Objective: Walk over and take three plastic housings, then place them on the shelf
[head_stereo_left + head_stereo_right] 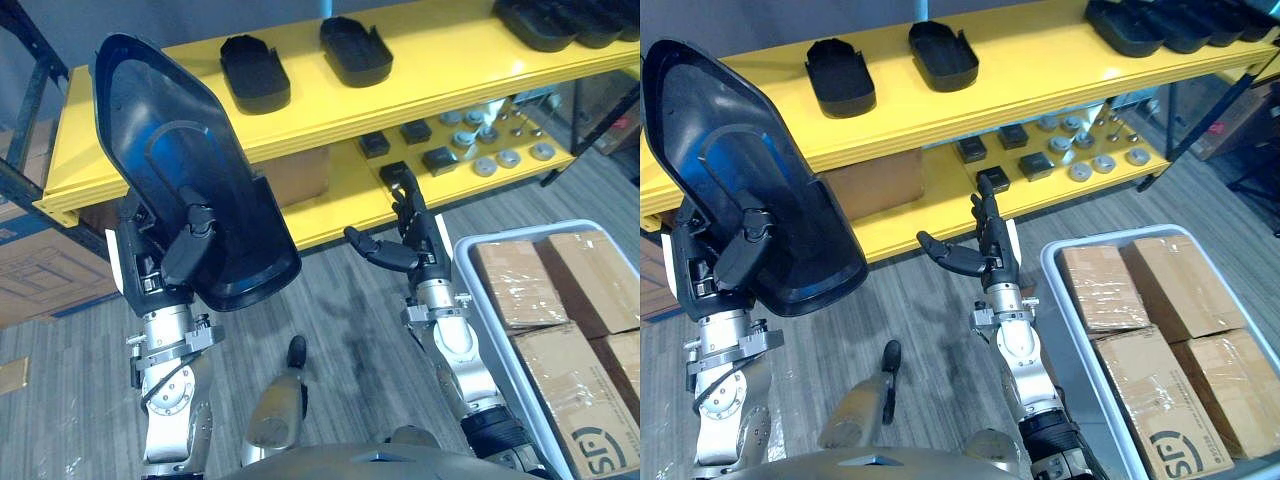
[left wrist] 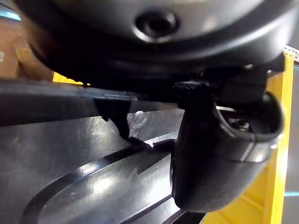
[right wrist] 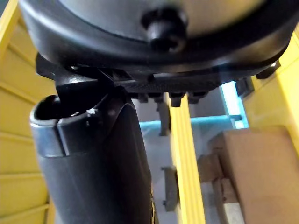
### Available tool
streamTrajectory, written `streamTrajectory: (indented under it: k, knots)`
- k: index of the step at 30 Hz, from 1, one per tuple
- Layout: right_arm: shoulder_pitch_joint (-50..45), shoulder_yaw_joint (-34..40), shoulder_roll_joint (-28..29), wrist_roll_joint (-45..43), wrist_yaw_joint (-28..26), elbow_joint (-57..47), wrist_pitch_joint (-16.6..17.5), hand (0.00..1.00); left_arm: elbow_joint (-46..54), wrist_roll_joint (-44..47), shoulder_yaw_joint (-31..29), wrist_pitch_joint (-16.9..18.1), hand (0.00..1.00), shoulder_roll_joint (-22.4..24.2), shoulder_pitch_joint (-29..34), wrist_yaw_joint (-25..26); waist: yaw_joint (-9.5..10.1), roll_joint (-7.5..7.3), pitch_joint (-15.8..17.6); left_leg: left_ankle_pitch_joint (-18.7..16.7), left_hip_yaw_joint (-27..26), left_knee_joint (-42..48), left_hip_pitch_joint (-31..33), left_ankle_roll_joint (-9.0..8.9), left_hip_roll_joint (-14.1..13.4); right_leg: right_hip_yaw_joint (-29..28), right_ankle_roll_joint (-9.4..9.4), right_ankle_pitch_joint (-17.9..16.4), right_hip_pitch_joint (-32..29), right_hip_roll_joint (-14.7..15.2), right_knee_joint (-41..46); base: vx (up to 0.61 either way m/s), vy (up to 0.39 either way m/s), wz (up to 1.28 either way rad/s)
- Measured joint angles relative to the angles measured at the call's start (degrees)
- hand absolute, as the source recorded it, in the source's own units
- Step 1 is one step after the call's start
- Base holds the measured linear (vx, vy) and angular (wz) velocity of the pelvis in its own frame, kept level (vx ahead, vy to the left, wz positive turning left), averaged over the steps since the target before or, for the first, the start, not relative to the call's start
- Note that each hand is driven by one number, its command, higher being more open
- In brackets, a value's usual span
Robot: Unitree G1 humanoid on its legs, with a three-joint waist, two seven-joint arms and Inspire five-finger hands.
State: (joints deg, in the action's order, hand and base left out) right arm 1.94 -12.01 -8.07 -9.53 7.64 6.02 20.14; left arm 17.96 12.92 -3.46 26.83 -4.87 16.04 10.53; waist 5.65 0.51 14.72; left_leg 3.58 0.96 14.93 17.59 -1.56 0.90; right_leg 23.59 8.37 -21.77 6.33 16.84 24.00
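Note:
My left hand point(image 1: 185, 250) is shut on a large black plastic housing point(image 1: 180, 160), held upright in front of the yellow shelf point(image 1: 420, 70); the thumb presses on its inner face point(image 2: 93, 177). Two smaller black housings point(image 1: 255, 72) point(image 1: 355, 50) lie on the shelf's top level, and several more point(image 1: 560, 22) sit at its far right end. My right hand point(image 1: 405, 245) is open and empty, fingers straight, in front of the shelf.
The lower shelf level point(image 1: 330, 205) holds small black boxes point(image 1: 440, 158) and round grey parts point(image 1: 510, 157). A grey bin point(image 1: 470, 290) with cardboard boxes point(image 1: 555, 310) stands at the right. Cardboard boxes point(image 1: 45, 270) sit at the left under the shelf.

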Motion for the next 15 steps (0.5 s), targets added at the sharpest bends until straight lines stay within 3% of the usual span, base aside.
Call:
streamTrajectory:
  k: [3,5,7,8,9,11,13,15]
  knots:
    - [-0.9,0.2,1.2,0.0,1.4,-0.4,0.0,1.00,0.3,0.5,-1.8,0.0,0.00,0.6,0.8,-2.7,1.16,-0.82,0.4,-5.8,-0.9,6.4,0.9,1.69,3.3,0.8,-0.74,-0.2,4.6,2.2,-3.5,0.24,0.177,0.22]
    - [-1.9,0.4,1.3,0.1,1.6,-1.4,0.0,1.00,0.6,0.7,-3.6,0.0,0.00,0.9,1.0,-4.5,1.25,-0.74,0.2,-9.0,-0.9,9.6,0.9,2.91,4.0,-1.0,-3.41,3.0,4.0,3.3,2.0,0.31,0.183,0.18]
    - [-3.0,1.4,1.8,0.2,1.7,-2.6,0.0,1.00,1.3,0.7,-5.0,-0.1,0.00,0.7,1.6,-5.7,1.04,-1.23,-0.1,-10.9,-0.6,9.3,-0.9,4.55,4.7,-3.5,-6.57,9.3,-1.1,5.5,13.0,0.36,0.219,0.14]
    - [-3.0,2.1,2.6,0.3,1.7,-2.6,0.0,1.00,2.4,0.6,-5.7,-0.4,0.00,0.3,2.4,-5.6,0.67,-1.71,-0.3,-11.1,0.1,7.4,-3.0,5.54,4.7,-7.0,-5.27,12.7,-4.4,5.5,18.4,0.34,0.120,0.00]
    - [-3.1,3.0,3.1,0.3,1.7,-2.7,0.1,1.00,2.8,0.6,-5.8,-0.5,0.00,-0.1,2.2,-4.9,0.14,-1.84,-0.4,-11.1,1.1,5.2,-5.4,6.17,4.5,-9.1,-4.73,9.4,-7.2,3.2,21.8,0.35,0.070,0.04]
    - [-4.3,4.5,3.2,0.1,1.5,-5.0,0.1,1.00,2.8,0.7,-5.8,-0.8,0.00,-0.8,1.4,-3.8,-1.27,-1.58,-0.6,-10.8,2.9,1.7,-9.2,6.50,4.3,-10.1,-6.00,5.7,-10.2,-1.6,20.0,0.31,0.031,0.24]
    - [-5.7,6.8,3.2,0.1,1.1,-9.4,0.6,1.00,2.7,0.7,-5.3,-1.0,0.00,-1.3,-0.5,-2.4,-2.81,-1.36,-0.8,-10.9,4.4,-0.9,-11.5,6.74,4.2,-11.6,-7.22,4.2,-15.4,-6.3,14.7,0.27,-0.002,0.40]
    - [-6.6,9.3,2.9,-0.1,0.3,-13.0,2.4,1.00,2.2,0.7,-4.2,-1.1,0.00,-1.8,-2.7,-0.8,-4.55,-0.68,-1.3,-11.5,6.1,-1.1,-12.3,6.78,4.1,-15.6,-7.00,4.7,-20.8,-9.8,8.7,0.34,-0.020,0.55]
